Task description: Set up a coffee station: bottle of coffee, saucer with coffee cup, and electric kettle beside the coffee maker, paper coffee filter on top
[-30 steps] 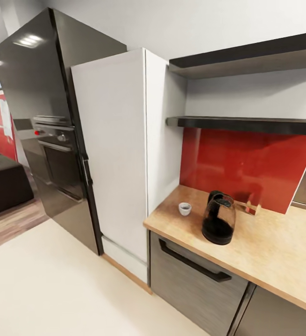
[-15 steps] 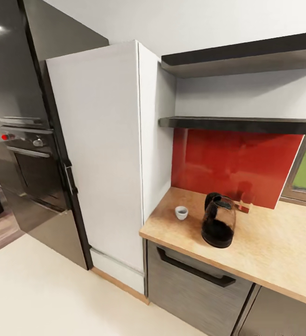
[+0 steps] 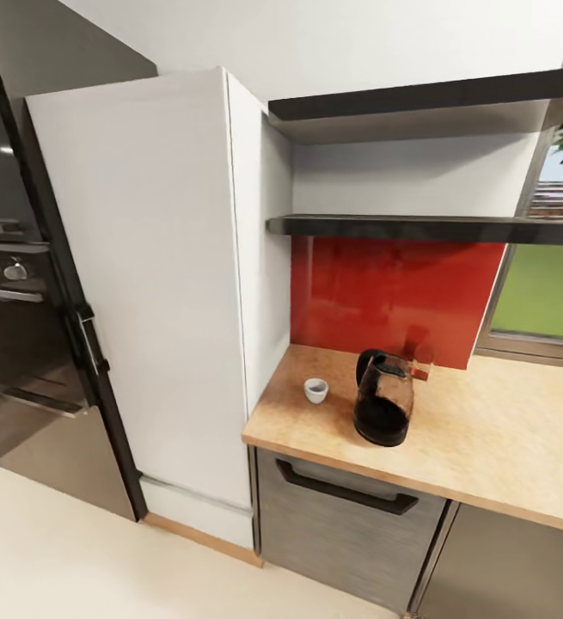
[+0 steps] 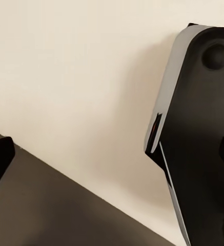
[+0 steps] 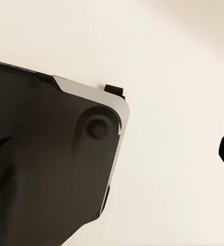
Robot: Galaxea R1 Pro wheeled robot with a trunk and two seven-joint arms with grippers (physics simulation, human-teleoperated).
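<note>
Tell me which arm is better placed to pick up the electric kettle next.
Right, probably. In the head view the electric kettle stands on the kitchen countertop right of the picture's middle, so on the right arm's side. Both wrist views face the floor, so neither arm is raised yet.

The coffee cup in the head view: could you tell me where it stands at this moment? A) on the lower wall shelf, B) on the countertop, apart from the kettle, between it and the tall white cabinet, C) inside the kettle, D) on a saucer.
B: the coffee cup stands directly on the kitchen countertop, apart from the electric kettle, towards the tall white cabinet.
</note>
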